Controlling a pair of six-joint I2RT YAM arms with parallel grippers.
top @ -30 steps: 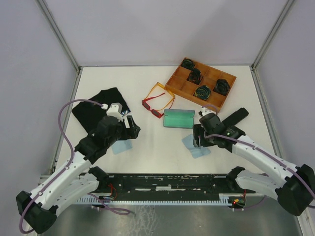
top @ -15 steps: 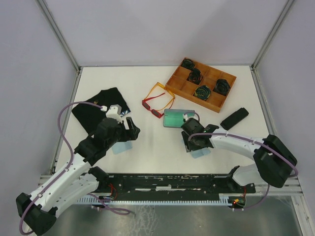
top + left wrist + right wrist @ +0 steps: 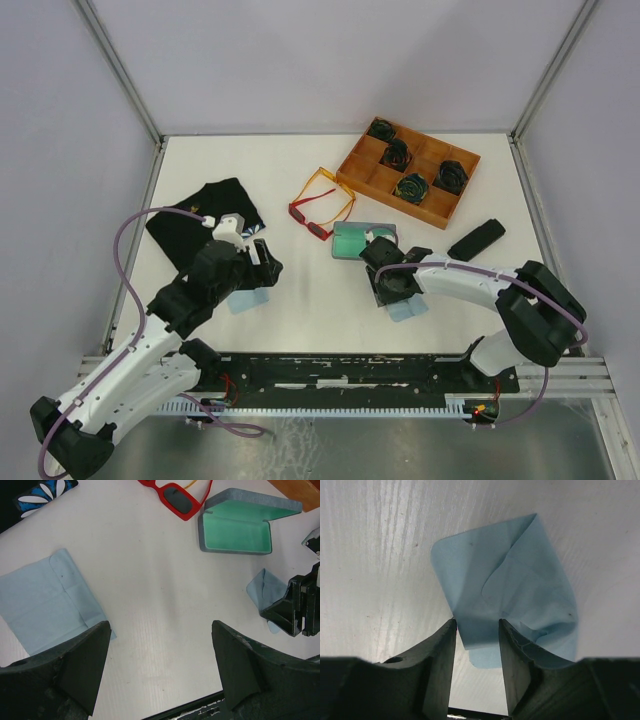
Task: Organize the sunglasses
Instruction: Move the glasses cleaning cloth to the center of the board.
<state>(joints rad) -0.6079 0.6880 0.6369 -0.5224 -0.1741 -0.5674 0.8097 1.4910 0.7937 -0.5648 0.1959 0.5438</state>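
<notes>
The red sunglasses [image 3: 309, 221] with dark lenses lie on the table left of the open grey-blue case [image 3: 362, 242], which has a green lining. The orange-yellow sunglasses [image 3: 327, 186] lie just behind them. In the left wrist view the red pair [image 3: 172, 495] is at the top edge, next to the case [image 3: 235, 530]. My left gripper [image 3: 264, 262] is open and empty above bare table [image 3: 160, 670]. My right gripper [image 3: 392, 293] is partly open, with its fingers on either side of the near edge of a light blue cloth [image 3: 515, 595].
A second light blue cloth [image 3: 247, 297] lies under my left gripper. A black fabric pouch [image 3: 205, 215] is at the left. A closed black case [image 3: 475, 240] is at the right. An orange compartment tray [image 3: 372, 178] holding dark items is at the back right.
My right arm has swung left, off the black case. Its gripper now sits over the cloth by the open case. The left arm has barely moved.
</notes>
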